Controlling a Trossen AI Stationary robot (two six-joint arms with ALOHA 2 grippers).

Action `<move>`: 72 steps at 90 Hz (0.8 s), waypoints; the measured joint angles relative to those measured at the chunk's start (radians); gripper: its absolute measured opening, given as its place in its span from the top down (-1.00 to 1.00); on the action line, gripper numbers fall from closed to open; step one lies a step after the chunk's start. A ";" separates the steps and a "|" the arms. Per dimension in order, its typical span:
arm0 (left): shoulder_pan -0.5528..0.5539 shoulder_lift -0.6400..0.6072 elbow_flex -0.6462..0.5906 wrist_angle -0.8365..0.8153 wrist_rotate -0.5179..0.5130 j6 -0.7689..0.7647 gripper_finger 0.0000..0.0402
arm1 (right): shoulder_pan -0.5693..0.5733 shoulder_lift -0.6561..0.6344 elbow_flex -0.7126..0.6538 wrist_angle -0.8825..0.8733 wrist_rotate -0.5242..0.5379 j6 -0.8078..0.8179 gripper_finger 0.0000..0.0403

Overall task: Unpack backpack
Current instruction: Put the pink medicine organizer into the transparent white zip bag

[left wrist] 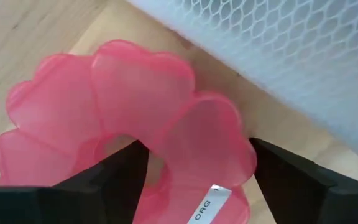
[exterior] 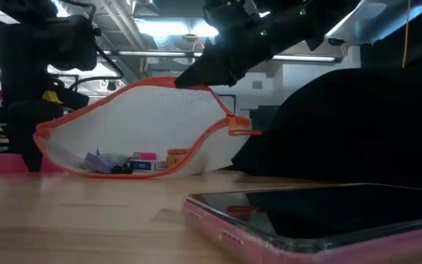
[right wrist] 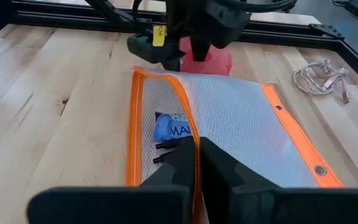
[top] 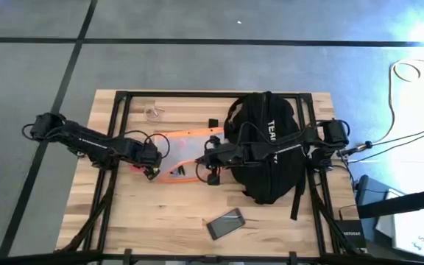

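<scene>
Black fabric backpack is laid on the table's right half. Just left of it a white mesh pouch with orange trim is pinched along its zipper edge by the right gripper, fingers closed narrow. At the pouch's left end the left gripper is set wide around a pink flower-shaped plastic item. A phone is seen near the front edge, a cable at the far side.

Readable lettering on the table's items

White "TEA" shows on the backpack; blue packet inside the mesh pouch reads "MA"; white tag on the pink flower-shaped plastic item reads "ORG".
</scene>
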 joint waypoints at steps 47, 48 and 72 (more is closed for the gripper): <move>0.000 -0.001 0.004 -0.010 0.036 0.020 0.10 | 0.000 0.000 0.000 0.002 0.000 0.000 1.00; 0.000 -0.003 0.005 -0.012 0.039 0.021 0.10 | 0.000 0.000 0.000 0.001 0.000 0.000 1.00; -0.025 0.000 0.096 -0.132 0.084 0.024 0.11 | 0.000 0.000 0.000 0.004 0.029 -0.030 1.00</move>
